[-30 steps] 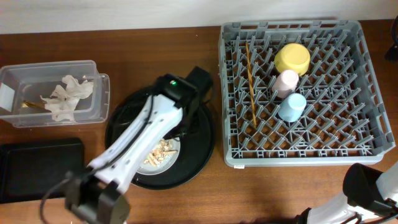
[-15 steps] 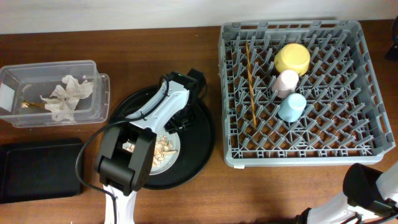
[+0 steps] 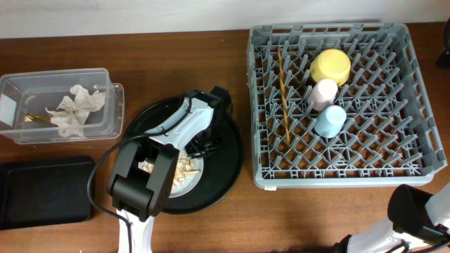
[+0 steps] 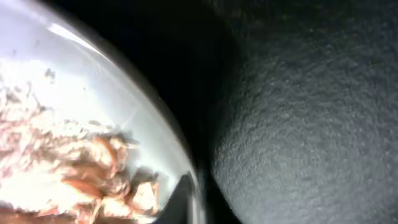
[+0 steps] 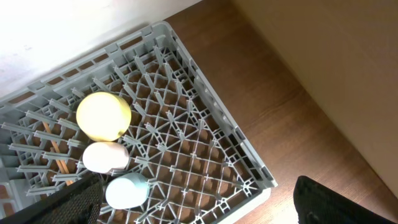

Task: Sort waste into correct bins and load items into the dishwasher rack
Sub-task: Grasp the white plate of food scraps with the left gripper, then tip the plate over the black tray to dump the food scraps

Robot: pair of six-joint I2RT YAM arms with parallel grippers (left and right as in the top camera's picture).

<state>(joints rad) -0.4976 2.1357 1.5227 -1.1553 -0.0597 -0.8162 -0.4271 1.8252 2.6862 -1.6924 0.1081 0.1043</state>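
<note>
The pale grey plate (image 3: 176, 187) with beige food scraps (image 3: 184, 167) lies on the round black tray (image 3: 225, 169). My left gripper (image 3: 200, 145) is down at the plate's right rim. In the left wrist view one dark fingertip (image 4: 180, 198) lies just inside the rim of the plate (image 4: 93, 81), next to the scraps (image 4: 81, 168); the jaws look closed on the rim. The rack (image 3: 401, 169) holds the yellow bowl (image 3: 330, 66), pink cup (image 3: 324, 92), light-blue cup (image 3: 330, 120) and chopsticks (image 3: 283, 91). My right gripper (image 5: 199, 211) hangs open above the rack (image 5: 249, 162).
The clear tub (image 3: 112, 105) at the far left holds the white napkin (image 3: 74, 109) and the gold wrapper (image 3: 34, 117). The flat black container (image 3: 42, 190) lies at the front left. The right arm (image 3: 415, 218) sits at the front right corner.
My left arm was already over the tray, and its gripper has dropped slightly onto the plate's right rim. The right arm and the rack's contents have not moved.
</note>
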